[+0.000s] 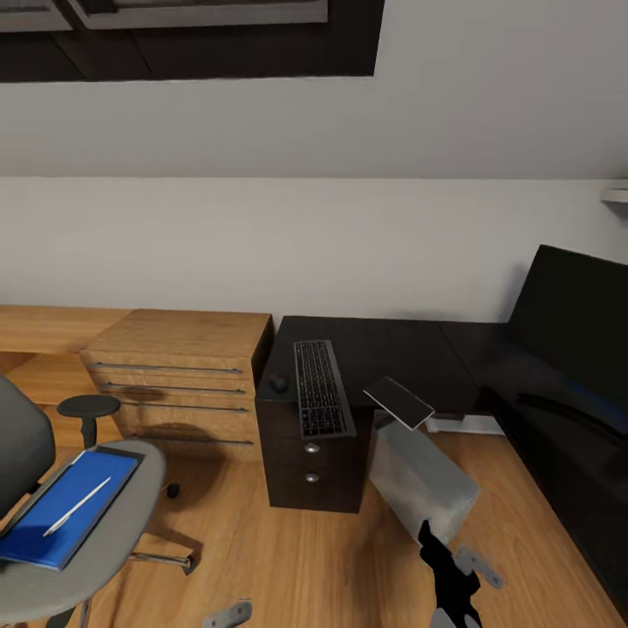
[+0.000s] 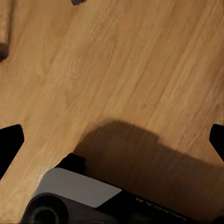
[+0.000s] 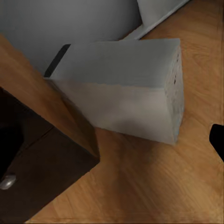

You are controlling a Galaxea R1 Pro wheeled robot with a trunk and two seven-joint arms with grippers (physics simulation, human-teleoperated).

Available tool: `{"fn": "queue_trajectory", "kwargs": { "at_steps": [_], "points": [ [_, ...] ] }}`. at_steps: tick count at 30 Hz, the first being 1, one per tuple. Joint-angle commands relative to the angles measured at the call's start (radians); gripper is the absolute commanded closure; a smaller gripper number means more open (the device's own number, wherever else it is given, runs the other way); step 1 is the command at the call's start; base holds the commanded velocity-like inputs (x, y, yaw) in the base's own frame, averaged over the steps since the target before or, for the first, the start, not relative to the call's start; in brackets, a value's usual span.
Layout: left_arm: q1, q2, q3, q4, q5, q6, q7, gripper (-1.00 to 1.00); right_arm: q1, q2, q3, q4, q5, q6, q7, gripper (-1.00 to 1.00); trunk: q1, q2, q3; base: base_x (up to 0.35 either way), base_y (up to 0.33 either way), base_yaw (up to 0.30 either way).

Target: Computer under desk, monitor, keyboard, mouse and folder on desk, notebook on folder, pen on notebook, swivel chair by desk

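We can't read any writing anywhere; there's faint lettering on our own black base (image 2: 140, 205) in the left wrist view, too blurry to make out. The keyboard (image 1: 321, 388) lies on the black desk (image 1: 392, 349) above the knobbed drawers, with the mouse (image 1: 279, 383) just beside it. The grey computer (image 1: 423, 480) sits tilted on the wood floor (image 1: 288, 558) by the drawers, a greyish notebook (image 1: 399, 402) perched on its top. The blue folder (image 1: 65, 510) rests on the swivel chair (image 1: 96, 541) with the white pen (image 1: 78, 505) on it. The chair is cut off at the frame edge. Our left gripper (image 2: 112, 140) looks spread wide, fingertips (image 2: 9, 144) at opposite edges. Of the right gripper (image 3: 217, 140) we see both tips, spread wide too.
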Motion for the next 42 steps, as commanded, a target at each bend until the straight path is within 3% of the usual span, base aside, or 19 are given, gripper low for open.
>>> {"fn": "queue_trajectory", "kwargs": {
  "at_steps": [1, 4, 11, 14, 16, 19, 25, 42],
  "points": [
    [-0.001, 0.0, -0.003, 0.015, 0.003, 0.004, 0.006, -1.0, -0.001, 0.001, 0.003, 0.031, 0.013, -0.022, -0.001, -1.0, -0.004, 0.007, 0.002, 0.0, 0.0, 0.0],
    [-0.001, 0.0, -0.003, 0.073, 0.002, 0.001, 0.005, -1.0, 0.0, 0.0, 0.005, 0.139, 0.067, -0.102, 0.0, -1.0, -0.015, 0.028, 0.012, 0.0, 0.0, 0.0],
    [-0.002, 0.0, -0.007, 0.171, 0.002, -0.056, 0.002, -1.0, 0.001, -0.007, 0.007, 0.281, 0.118, -0.209, 0.0, -1.0, -0.042, 0.077, 0.034, 0.0, 0.0, 0.0],
    [-0.001, 0.001, -0.018, 0.238, 0.002, -0.124, -0.013, -1.0, 0.002, -0.015, 0.007, 0.32, 0.126, -0.229, -0.002, -1.0, -0.054, 0.098, 0.043, 0.0, 0.0, 0.0],
    [-0.001, 0.004, -0.056, 0.407, 0.003, -0.26, -0.066, -1.0, 0.004, -0.015, 0.007, 0.341, 0.132, -0.239, -0.001, -1.0, -0.061, 0.112, 0.049, 0.0, 0.0, 0.0],
    [-0.002, 0.005, -0.066, 0.501, 0.002, -0.35, -0.147, -1.0, 0.005, -0.014, 0.007, 0.346, 0.137, -0.242, 0.001, -1.0, -0.073, 0.133, 0.059, 0.0, 0.0, 0.0],
    [-0.002, 0.005, -0.072, 0.556, 0.003, -0.42, -0.264, -1.0, 0.007, -0.017, 0.007, 0.347, 0.169, -0.243, 0.002, -1.0, -0.096, 0.175, 0.077, 0.0, 0.0, 0.0],
    [-0.002, 0.003, -0.075, 0.571, 0.004, -0.432, -0.301, -1.0, 0.008, -0.018, 0.007, 0.348, 0.198, -0.242, 0.003, -1.0, -0.161, 0.294, 0.131, 0.0, 0.0, 0.0]
  ]
}}
